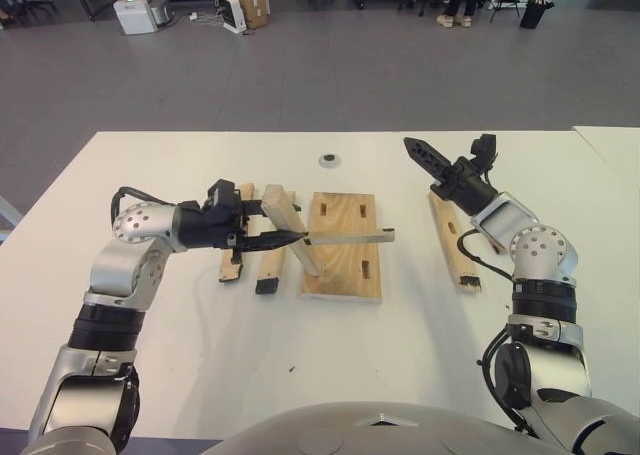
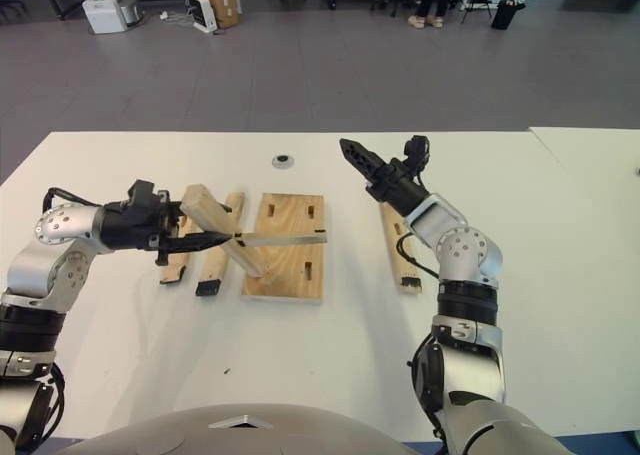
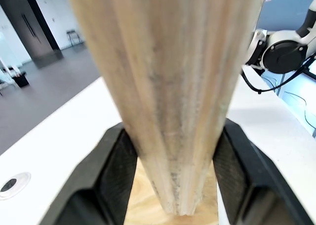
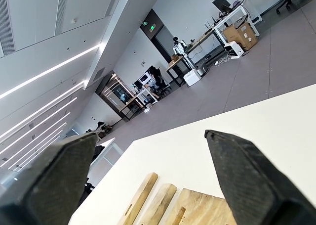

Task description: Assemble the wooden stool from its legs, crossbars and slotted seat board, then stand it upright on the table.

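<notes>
We judged the job to be at the leg-fitting step. L end effector (image 1: 272,240) was clamped on a leg (image 1: 290,215), held tilted over the slotted seat board (image 1: 345,275), which lay flat mid-surface (image 1: 200,355). A thin crossbar (image 1: 350,236) stuck out from that leg across the board twd the R side. The leg's lower end sat at or near a board slot; we couldn't tell if it was seated. R end effector (image 1: 447,150) hung raised above the surface, fingers apart, empty. Spare legs (image 1: 270,265) lay just L of the board, and a far leg (image 1: 452,240) lay off to its R. Next move prob. calls for opening the L end effector to let go of the held leg, w/ the R arm staying still.
</notes>
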Controlling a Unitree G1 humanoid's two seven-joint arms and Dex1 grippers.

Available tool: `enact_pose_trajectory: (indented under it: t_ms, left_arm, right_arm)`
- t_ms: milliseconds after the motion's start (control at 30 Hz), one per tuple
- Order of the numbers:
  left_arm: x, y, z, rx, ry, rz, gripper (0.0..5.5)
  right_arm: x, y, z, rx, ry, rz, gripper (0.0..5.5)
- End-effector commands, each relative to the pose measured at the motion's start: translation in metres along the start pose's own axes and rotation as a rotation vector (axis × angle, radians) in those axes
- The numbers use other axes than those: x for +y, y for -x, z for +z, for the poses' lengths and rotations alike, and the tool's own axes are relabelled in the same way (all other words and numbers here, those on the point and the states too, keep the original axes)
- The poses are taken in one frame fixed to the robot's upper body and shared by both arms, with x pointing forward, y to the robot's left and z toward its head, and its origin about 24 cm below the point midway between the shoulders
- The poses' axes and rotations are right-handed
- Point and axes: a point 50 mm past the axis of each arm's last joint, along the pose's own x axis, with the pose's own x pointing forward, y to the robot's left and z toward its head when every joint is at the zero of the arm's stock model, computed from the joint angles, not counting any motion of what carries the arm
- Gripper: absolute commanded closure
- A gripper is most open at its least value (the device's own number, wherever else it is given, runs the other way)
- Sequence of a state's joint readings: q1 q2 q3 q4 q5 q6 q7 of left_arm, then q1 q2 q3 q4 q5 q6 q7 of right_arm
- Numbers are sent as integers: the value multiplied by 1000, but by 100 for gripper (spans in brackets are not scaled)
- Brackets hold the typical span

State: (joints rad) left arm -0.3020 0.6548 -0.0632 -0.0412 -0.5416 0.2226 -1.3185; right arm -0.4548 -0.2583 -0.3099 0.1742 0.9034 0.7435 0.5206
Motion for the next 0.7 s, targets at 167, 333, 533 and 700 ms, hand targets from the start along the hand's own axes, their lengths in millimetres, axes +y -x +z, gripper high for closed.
enact_pose_trajectory:
  t_ms: [167,333,533,700]
  left_arm:
    - [-29,-11,-51,298,191,-66,341]
    - [-23,-8,-47,190,192,52,341]
    - [-16,3,-38,161,155,194,228]
    - [-37,13,-57,256,227,439,164]
  right_arm:
    - [3,0,-1,-2,21,-7,144]
    - [2,0,-1,-11,25,-18,144]
    - [1,0,-2,-27,27,-35,144]
    - [-1,4,-5,-27,22,-49,144]
